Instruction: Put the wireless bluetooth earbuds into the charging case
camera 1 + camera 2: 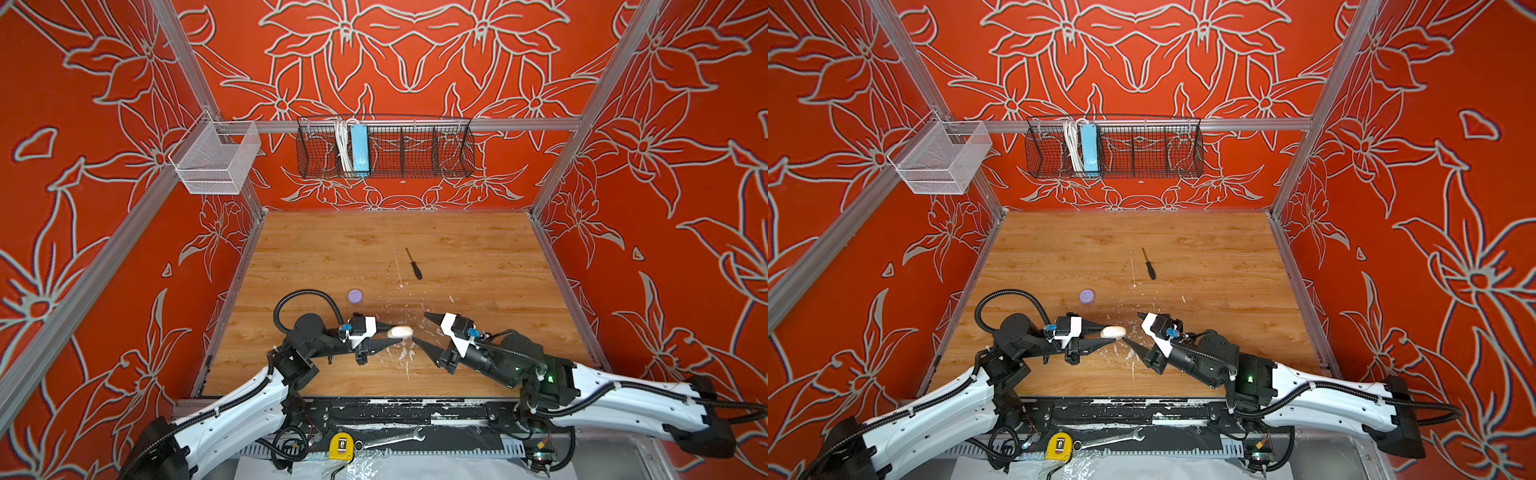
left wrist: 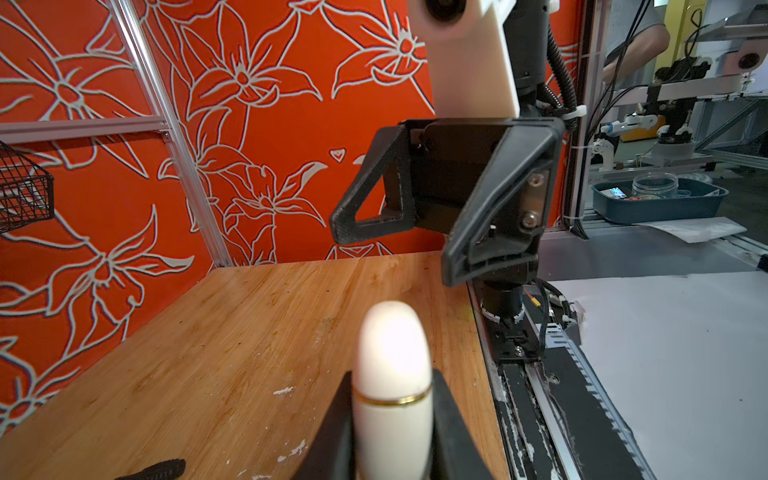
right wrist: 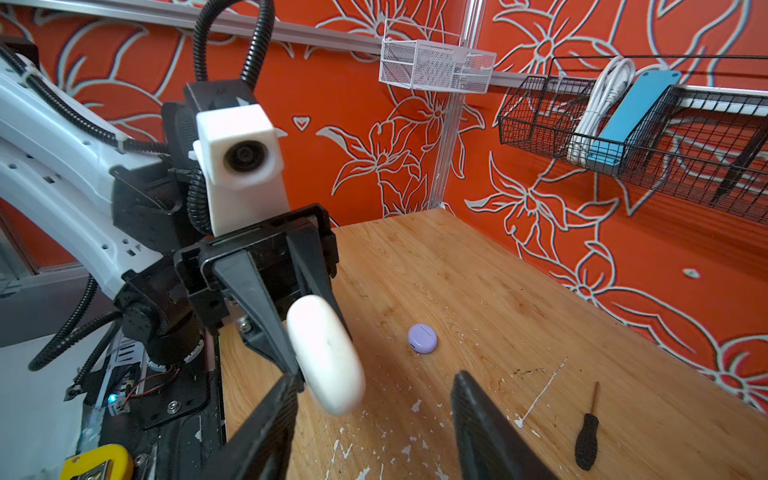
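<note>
Two cases, one screwdriver (image 1: pixel 414 264), one white basket (image 1: pixel 216 160) and one black basket (image 1: pixel 415 153). The wooden worktop (image 1: pixel 478 257), flecked white, sits between red floral walls. The left gripper (image 1: pixel 392 333) clamps the cream case (image 2: pixel 392 353) off the worktop. Its long axis points at the right gripper (image 1: pixel 419 327), which is spread, empty and just beside it. The lavender case (image 1: pixel 354 296) lies further back.

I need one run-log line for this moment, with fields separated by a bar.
left gripper: shut on white case, closed | right gripper: open, empty | lavender case: closed, on table | earbuds: none visible
</note>
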Robot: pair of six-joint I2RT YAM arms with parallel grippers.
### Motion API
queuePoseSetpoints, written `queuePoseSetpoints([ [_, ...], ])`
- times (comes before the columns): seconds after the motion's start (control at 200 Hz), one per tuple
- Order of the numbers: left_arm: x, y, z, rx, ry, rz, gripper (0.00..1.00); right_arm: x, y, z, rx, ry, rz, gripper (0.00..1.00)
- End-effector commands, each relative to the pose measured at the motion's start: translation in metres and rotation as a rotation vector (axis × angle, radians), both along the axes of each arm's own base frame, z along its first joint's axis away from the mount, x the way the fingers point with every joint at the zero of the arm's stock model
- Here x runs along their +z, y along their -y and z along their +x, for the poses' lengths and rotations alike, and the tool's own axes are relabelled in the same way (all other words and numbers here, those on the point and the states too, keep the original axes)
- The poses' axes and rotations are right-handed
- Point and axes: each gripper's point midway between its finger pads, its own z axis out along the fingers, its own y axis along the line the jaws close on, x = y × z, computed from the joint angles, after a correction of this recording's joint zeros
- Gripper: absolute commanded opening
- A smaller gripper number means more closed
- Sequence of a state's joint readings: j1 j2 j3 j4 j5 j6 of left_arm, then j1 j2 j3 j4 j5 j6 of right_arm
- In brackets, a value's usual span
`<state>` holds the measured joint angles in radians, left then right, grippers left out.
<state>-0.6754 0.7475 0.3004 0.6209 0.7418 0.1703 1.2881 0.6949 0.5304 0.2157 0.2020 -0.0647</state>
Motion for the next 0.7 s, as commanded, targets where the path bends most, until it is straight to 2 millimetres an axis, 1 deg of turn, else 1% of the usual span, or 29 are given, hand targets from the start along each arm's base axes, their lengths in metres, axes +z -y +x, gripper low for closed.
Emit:
queuePoseSetpoints([
  [0.0,0.017,0.002,-0.006,-0.032,0.058,-0.023,0.0,0.002,-0.007,-0.001,0.025,0.013,-0.016,0.61],
  [0.115,0.017,0.002,-0.006,-0.033,0.062,-0.021,0.0,0.0,-0.015,0.0,0.031,0.008,-0.036,0.59],
  [0.185,0.016,0.003,-0.006,-0.034,0.06,-0.019,0.0,0.001,-0.017,0.004,0.009,0.006,-0.039,0.58],
  [0.265,0.016,0.003,-0.006,-0.036,0.06,-0.016,0.0,0.003,-0.016,0.009,-0.017,0.003,-0.029,0.58],
  [0.425,0.015,0.003,-0.007,-0.039,0.06,-0.014,0.0,0.011,-0.012,0.01,-0.027,0.006,0.002,0.56],
  [0.696,0.016,0.004,-0.013,-0.067,0.072,-0.017,0.0,0.005,-0.01,0.018,-0.077,0.0,-0.023,0.55],
])
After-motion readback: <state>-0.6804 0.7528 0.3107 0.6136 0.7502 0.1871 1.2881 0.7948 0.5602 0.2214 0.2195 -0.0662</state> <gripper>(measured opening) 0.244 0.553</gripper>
